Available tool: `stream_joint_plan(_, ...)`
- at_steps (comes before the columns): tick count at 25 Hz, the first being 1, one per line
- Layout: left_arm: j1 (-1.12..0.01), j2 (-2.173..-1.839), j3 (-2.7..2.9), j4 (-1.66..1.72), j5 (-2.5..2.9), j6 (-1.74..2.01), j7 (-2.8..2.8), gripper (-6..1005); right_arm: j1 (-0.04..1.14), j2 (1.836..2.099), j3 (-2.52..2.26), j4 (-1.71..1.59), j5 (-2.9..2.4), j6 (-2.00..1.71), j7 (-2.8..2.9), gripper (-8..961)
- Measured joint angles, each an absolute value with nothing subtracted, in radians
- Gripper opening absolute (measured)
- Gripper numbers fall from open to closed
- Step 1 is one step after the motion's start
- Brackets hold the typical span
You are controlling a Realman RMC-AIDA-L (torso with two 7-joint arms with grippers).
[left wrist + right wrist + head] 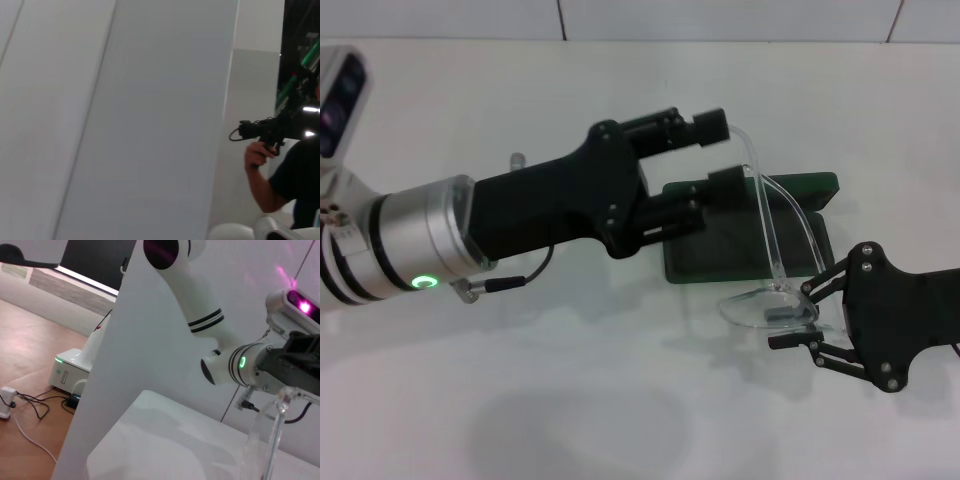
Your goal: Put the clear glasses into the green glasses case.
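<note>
The clear glasses (768,308) stand with the lens low over the table and both clear arms rising. My right gripper (798,312) comes in from the right and is shut on the lens edge. One clear arm (266,442) also shows in the right wrist view, reaching up toward my left gripper's black body (300,357). My left gripper (720,152) hovers over the green glasses case (720,250), fingers apart, with the tip of a glasses arm just beside them. The case lies open behind the glasses, its lid (800,186) folded back.
The white table (570,400) spreads wide to the left and front. A tiled wall (720,18) bounds the far edge. In the left wrist view a person (287,170) holding a camera stands off to the side.
</note>
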State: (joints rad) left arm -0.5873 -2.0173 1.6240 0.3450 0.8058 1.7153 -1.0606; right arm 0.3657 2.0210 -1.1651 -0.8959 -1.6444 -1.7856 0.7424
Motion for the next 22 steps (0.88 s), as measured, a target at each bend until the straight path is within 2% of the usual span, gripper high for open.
stream_joint_plan(11,-0.638,-2.025,1.621,0.341,0.895,1.67,-1.176,603,0.362,2.024,-1.217,-0.902,-1.633,-1.784,0.718,126)
stream_joint_plan(22,-0.709,-2.004,1.62,0.345,0.987,1.572,-1.402,603,0.371,2.025,-1.218,-0.918,-1.63,-1.783,0.715,125)
